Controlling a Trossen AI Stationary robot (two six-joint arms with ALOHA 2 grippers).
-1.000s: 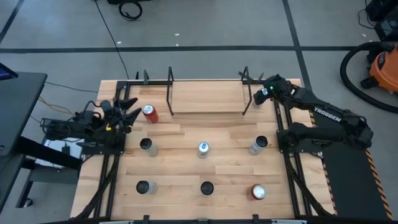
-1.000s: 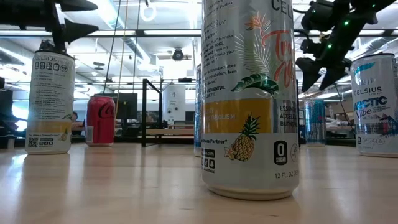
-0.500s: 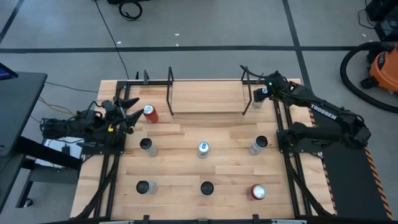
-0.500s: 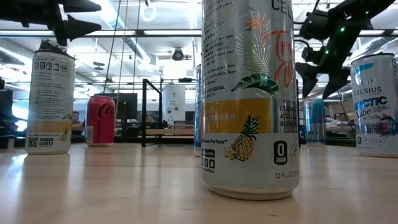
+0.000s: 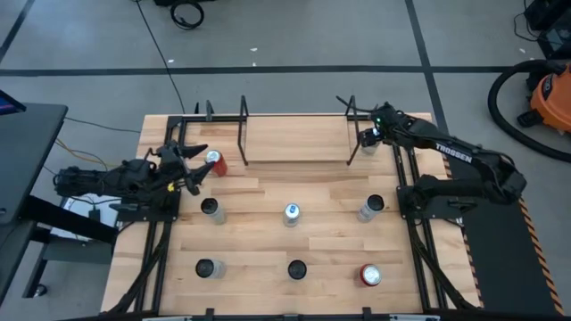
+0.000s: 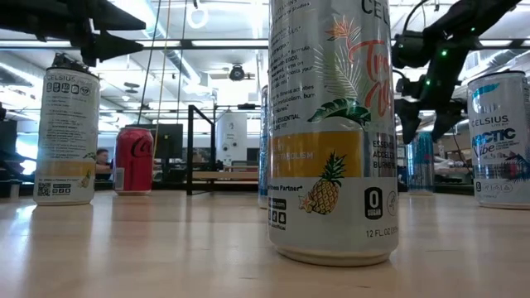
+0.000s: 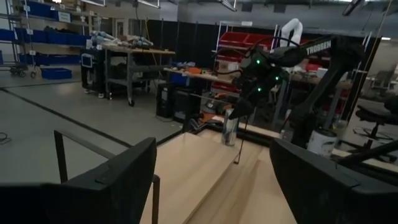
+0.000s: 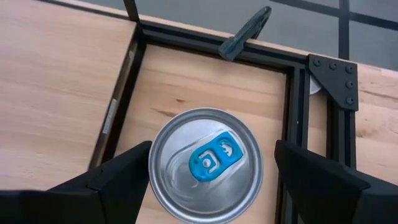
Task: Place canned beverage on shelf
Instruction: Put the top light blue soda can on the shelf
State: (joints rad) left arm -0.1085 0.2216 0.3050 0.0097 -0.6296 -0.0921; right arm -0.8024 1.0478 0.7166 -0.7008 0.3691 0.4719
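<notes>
**Inspector:** Directly beneath the right gripper (image 8: 208,180), 1 blue-tabbed can (image 8: 207,163) stands between the spread fingers, untouched, just beside the shelf (image 5: 294,143) end.

**Clerk:** Step?

**Inspector:** Pre-grasp, by my judgement. Next: descend, clamp. Left gripper (image 5: 192,165) hovers spread beside the red can (image 5: 214,161).

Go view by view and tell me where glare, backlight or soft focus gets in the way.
Low view: bright ceiling lights behind leave the right tool a dark silhouette; the near pineapple can fills the frame. Left wrist view: the left tool's fingers are soft, dark shapes. Right wrist view: the can lid with the blue tab is evenly lit and crisp. High view: even light.
</notes>
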